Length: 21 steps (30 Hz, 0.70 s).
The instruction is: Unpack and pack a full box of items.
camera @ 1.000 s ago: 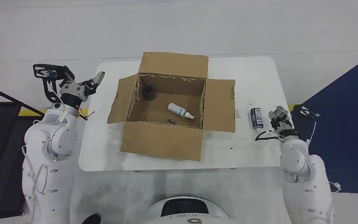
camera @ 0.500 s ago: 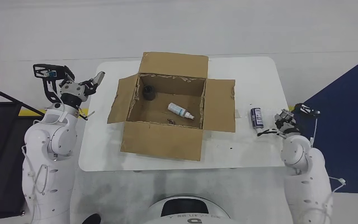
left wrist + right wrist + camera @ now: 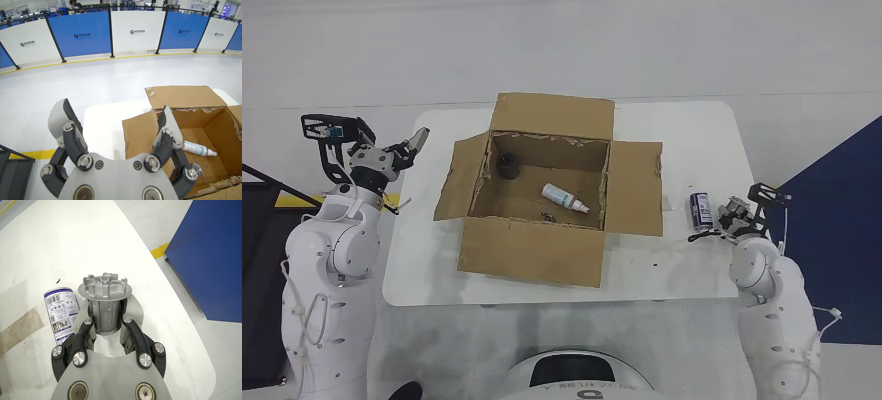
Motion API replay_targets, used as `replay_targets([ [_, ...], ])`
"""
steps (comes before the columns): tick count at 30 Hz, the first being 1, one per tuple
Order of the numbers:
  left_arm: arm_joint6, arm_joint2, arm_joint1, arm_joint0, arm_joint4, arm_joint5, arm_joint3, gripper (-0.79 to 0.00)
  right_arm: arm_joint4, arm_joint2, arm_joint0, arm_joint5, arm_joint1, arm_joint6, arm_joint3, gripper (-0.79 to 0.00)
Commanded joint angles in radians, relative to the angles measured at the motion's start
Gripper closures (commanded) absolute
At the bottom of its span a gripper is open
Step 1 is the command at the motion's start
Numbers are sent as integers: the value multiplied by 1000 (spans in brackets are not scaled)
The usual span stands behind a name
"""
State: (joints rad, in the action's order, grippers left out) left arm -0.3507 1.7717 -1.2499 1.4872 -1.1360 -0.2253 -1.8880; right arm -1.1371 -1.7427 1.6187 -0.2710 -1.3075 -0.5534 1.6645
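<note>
From above, the open cardboard box (image 3: 532, 250) sits mid-table (image 3: 682, 130) with its flaps spread. A spray bottle (image 3: 565, 198) lies on its floor and a dark round item (image 3: 507, 165) sits in a far corner. A can (image 3: 700, 210) lies to the box's right, just beside the right gripper (image 3: 729, 215).

At the left wrist, the left gripper (image 3: 115, 111) hangs by the table's left far corner, fingers wide apart with nothing between them, near the box's left flap.

At the right wrist, the right gripper is clamped on a flanged metal part (image 3: 105, 291) over the table beside the can.
</note>
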Motion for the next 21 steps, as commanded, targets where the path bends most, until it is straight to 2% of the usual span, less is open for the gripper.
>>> replay_targets([
  [1,0,0,0,0,0,0,0,-785,2,0,6,-2,0,1,6,-99],
  [5,0,0,0,0,0,0,0,-785,9,3,21,-2,-1,5,16,-132],
  [8,0,0,0,0,0,0,0,-785,9,10,29,-6,-2,6,24,-215],
  [15,0,0,0,0,0,0,0,-785,8,19,41,-21,-4,8,33,-292],
  [21,0,0,0,0,0,0,0,-785,10,21,56,-36,-5,5,60,-314],
])
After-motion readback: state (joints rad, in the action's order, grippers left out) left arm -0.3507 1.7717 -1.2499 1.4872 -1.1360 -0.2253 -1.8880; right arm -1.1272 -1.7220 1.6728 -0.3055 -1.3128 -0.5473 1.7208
